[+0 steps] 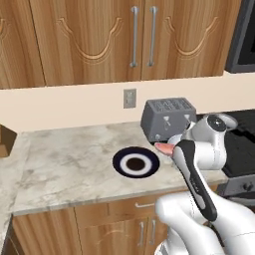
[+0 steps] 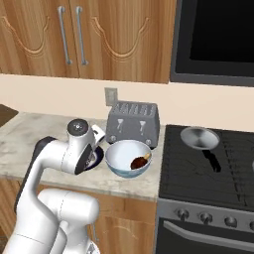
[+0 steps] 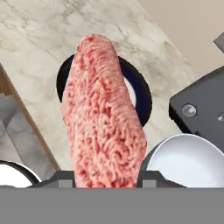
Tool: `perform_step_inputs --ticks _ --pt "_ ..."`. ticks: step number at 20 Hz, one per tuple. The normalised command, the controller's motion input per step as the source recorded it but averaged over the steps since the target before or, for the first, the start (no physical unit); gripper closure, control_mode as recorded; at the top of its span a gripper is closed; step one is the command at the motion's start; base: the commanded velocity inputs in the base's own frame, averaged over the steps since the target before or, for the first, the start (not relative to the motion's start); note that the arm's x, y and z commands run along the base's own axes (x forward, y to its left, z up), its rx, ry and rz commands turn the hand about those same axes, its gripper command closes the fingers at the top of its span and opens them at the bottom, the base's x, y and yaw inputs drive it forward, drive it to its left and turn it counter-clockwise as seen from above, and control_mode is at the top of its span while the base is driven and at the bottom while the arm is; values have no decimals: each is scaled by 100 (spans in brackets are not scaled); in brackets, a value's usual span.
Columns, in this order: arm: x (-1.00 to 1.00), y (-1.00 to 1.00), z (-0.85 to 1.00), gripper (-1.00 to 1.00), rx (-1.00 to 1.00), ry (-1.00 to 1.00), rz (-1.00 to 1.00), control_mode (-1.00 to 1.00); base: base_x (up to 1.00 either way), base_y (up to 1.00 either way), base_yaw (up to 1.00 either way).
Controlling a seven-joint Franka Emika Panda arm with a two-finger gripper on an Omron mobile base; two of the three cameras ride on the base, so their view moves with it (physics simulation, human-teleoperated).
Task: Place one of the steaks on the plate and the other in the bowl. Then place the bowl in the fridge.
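My gripper is shut on the pale pink steak, which stands up between the two fingers. The steak hangs over the counter just above the dark-rimmed plate. Its pink tip pokes out from behind my arm, right of the plate, which lies bare. The white bowl stands on the counter in front of the toaster, with the dark reddish-brown steak inside it. The bowl's rim also shows at the lower right of the hand view. The fridge is out of view.
A grey toaster stands against the wall behind the plate and bowl. To the right is a black stove with a silver pan, and a black microwave above it. The marble counter stretches left of the plate.
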Motion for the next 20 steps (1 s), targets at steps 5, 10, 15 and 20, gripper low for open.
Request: perform_step_inputs --ticks 5,10,15,20 --pt "0 0 0 100 0 0 0 100 22 50 0" --pt "0 0 0 100 0 0 0 100 23 42 0" --pt "45 37 0 100 -6 9 0 -100 7 8 0" --pt "55 7 -1 100 -3 18 -6 -100 0 0 0"
